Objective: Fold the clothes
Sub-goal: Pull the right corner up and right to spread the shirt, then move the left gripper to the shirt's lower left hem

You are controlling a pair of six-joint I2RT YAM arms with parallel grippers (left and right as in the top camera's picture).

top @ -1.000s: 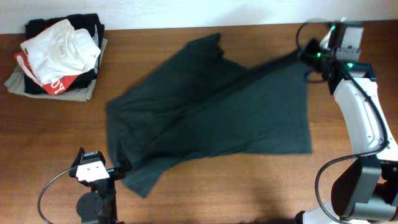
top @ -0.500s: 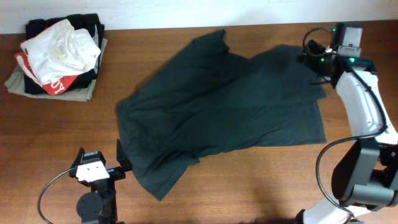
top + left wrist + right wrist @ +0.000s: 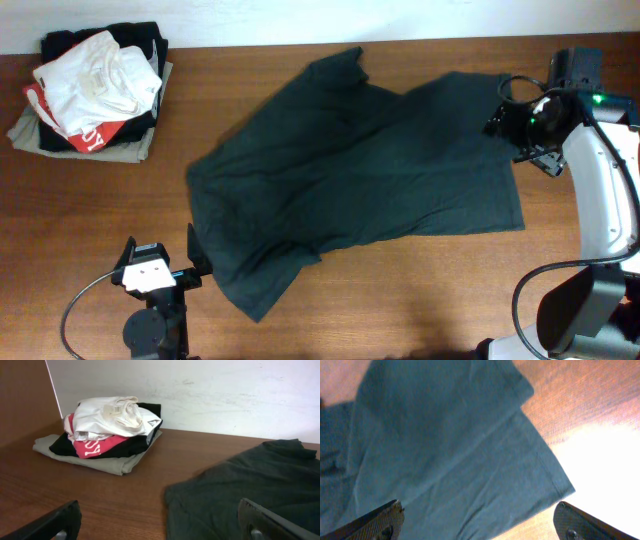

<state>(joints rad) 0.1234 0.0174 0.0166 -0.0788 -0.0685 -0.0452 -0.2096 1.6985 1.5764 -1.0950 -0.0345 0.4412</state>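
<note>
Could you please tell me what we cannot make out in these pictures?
- Overhead: the lettering on the red garment, mostly covered by the white garment and too small to read.
- Overhead: the lower garments of the pile, hidden under those on top.
- Left wrist: the T-shirt, cut off by the right and bottom edges.
- Right wrist: the table beside the T-shirt's corner, washed out by glare.

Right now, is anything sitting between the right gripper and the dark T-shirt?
Nothing visible. The right gripper hangs open over the T-shirt at its right edge, with only air between. The stacked clothes pile sits at the far left corner of the table, apart from the shirt.
</note>
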